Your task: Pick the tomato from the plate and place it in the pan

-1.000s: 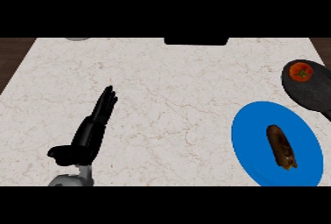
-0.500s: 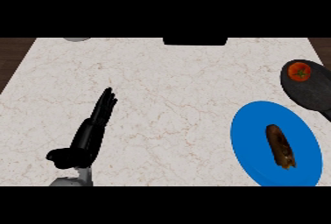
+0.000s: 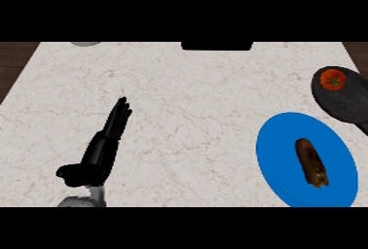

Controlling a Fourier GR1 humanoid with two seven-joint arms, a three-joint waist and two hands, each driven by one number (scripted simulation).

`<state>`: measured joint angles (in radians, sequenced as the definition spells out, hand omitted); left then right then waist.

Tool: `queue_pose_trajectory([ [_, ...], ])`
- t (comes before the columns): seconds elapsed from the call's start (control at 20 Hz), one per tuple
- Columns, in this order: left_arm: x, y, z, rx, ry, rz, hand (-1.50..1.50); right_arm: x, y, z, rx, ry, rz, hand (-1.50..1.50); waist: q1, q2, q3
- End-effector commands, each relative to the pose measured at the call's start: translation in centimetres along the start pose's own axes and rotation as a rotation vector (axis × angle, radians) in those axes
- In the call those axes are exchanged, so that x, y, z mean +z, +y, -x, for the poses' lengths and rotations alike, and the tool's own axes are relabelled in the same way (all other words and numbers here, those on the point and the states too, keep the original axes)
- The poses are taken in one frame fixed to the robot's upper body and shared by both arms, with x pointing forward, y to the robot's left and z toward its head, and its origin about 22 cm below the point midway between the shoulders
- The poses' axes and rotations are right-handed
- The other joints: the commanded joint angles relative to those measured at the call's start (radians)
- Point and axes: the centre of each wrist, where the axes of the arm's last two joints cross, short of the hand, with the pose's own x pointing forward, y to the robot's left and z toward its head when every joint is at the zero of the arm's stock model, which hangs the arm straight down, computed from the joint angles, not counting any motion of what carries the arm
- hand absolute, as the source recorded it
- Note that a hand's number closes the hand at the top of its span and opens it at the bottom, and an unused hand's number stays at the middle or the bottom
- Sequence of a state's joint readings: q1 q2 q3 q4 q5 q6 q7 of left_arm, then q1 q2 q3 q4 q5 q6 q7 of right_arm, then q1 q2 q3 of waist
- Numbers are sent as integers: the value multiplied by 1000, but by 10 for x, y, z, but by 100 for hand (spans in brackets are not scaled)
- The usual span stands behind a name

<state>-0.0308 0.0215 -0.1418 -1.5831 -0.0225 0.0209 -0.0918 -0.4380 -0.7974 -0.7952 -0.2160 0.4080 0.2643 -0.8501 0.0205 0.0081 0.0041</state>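
Tomato (image 3: 332,79) sits inside the dark pan (image 3: 348,99), near the pan's far-left rim, off the blue plate (image 3: 280,146) entirely. Pan lies just beyond the plate's far-right side, the two rims close or touching, cannot tell which; pan is cut by the view's right edge. On the plate: one dark brown elongated item (image 3: 312,162), looks like a roasted or charred vegetable, lying lengthwise right of the plate's centre. Left hand (image 3: 102,148) is well to the left of the plate, resting over the pale marbled surface (image 3: 194,92), fingers straight and together pointing away from the robot, thumb out to the side, holding nothing. Bit of grey forearm (image 3: 81,201) shows below it. Right hand not visible. Far from the plate, at the surface's back edge, a black rectangular object (image 3: 215,45) and part of a grey round thing (image 3: 86,43), both cut off.
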Motion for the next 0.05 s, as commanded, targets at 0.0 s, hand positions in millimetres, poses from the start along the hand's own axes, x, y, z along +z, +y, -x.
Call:
queue_pose_trajectory([
  [0.0,0,-11,0,3,-4,4,0,3,23,9,56,-43,-4,-150,-1,-1,-1],
])
